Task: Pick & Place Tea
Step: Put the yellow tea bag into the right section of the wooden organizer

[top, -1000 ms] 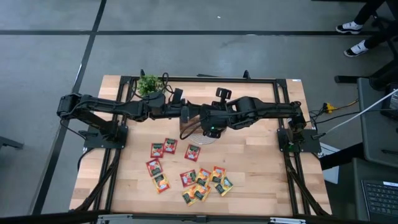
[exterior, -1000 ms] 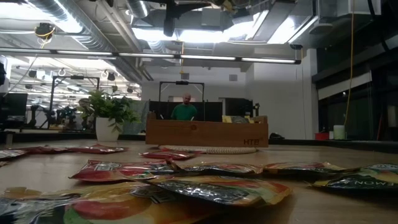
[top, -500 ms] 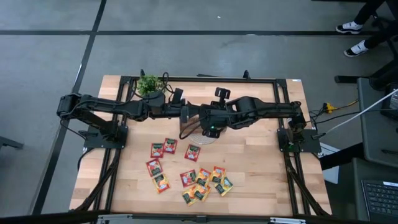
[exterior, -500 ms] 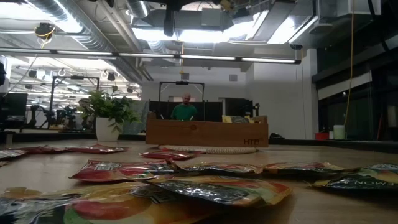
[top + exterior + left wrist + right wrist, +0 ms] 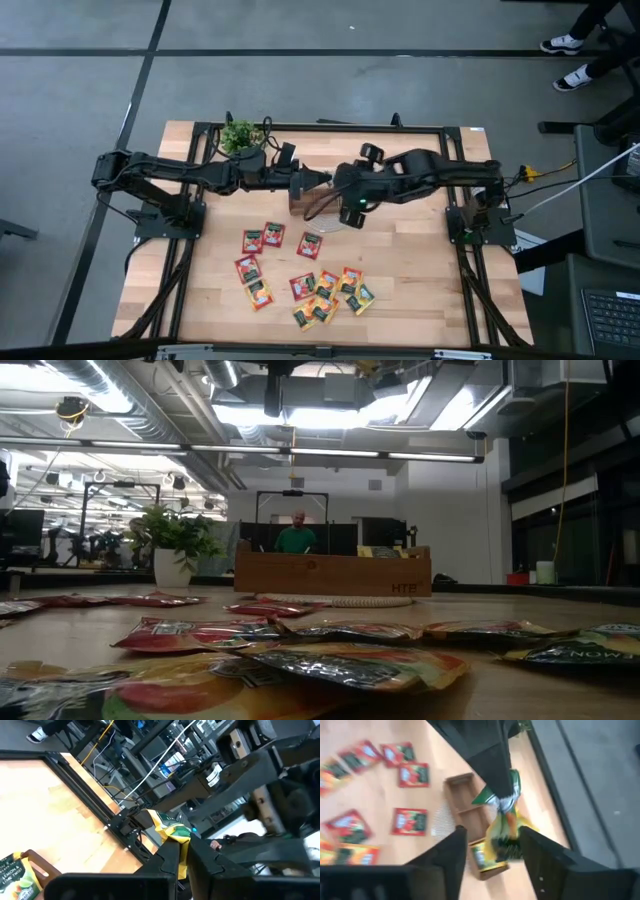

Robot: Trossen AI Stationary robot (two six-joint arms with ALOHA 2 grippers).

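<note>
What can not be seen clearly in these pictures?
- High view: tray mostly under both arms; its contents hidden.
- Low view: both grippers out of frame; near sachets blurred.
- Right wrist: yellow-green sachet blurred, label unreadable.
- Left wrist: same sachet half hidden by the fingers.

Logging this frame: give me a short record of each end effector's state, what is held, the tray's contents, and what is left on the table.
left end effector: shut on held sachet, yellow-green, above the tray
right end effector: open, fingers on either side of the held sachet, not gripping
tray: stored sachet, yellow-green, in one end compartment
loose sachets: red, orange and yellow-green, flat on the table
potted plant: at the table's far edge, beside the left arm
</note>
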